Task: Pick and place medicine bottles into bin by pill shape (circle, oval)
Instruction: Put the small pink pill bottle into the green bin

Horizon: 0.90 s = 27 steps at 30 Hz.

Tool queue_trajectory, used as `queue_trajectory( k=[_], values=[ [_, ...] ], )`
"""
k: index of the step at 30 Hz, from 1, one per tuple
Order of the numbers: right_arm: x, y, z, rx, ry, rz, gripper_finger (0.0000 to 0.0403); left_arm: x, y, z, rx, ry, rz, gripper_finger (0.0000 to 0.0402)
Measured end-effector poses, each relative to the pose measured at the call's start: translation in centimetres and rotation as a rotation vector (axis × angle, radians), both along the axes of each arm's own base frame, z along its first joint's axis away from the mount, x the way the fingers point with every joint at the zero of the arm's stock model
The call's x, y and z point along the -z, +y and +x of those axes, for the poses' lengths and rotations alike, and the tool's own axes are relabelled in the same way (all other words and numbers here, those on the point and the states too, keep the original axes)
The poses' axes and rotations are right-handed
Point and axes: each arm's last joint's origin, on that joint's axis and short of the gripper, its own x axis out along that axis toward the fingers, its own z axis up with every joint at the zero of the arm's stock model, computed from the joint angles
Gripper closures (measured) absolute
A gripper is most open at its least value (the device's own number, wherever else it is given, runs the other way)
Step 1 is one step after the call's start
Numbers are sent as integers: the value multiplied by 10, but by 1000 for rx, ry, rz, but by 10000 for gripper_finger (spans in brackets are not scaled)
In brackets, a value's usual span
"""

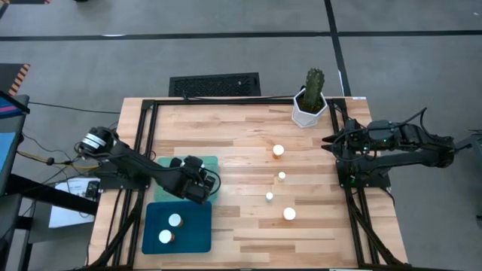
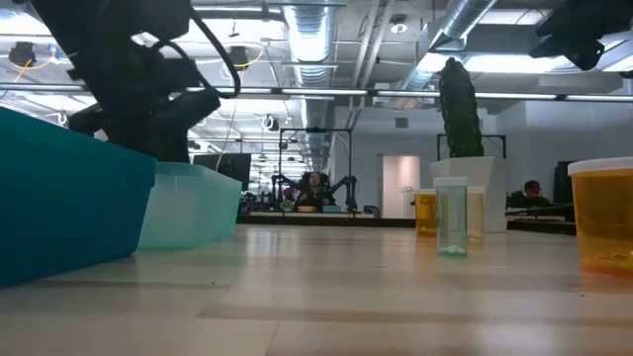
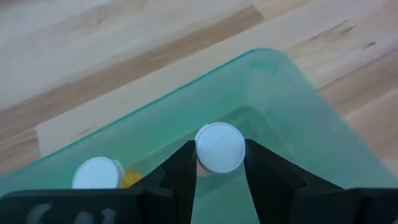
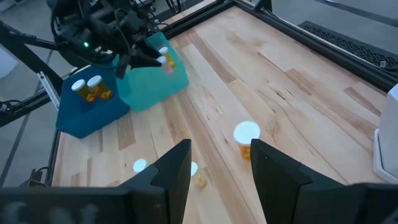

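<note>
The medicine bottles [image 1: 279, 150] are small and orange, green or clear, with round white caps. Four stand on the wooden table [image 1: 241, 128]. Two sit in the dark blue bin [image 1: 197, 233]. The left gripper [image 3: 219, 167] squeezes one bottle's cap [image 3: 220, 147] over the light green bin [image 3: 292, 93]. Both wrist views show another bottle [image 3: 99, 174] already inside it. The right gripper [image 4: 219, 158] hangs over the table's right edge with its jaws apart, holding nothing.
</note>
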Motion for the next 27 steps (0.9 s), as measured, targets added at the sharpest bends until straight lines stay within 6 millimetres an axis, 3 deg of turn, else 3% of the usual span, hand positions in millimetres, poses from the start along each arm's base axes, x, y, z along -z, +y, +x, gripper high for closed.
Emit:
queue_trajectory(
  k=[14,27],
  values=[
    [0,0,0,0,1,0,228,17,0,2,-54,-89,-11,287],
    [0,0,0,0,0,0,228,17,0,2,-56,-101,-17,276]
  ],
)
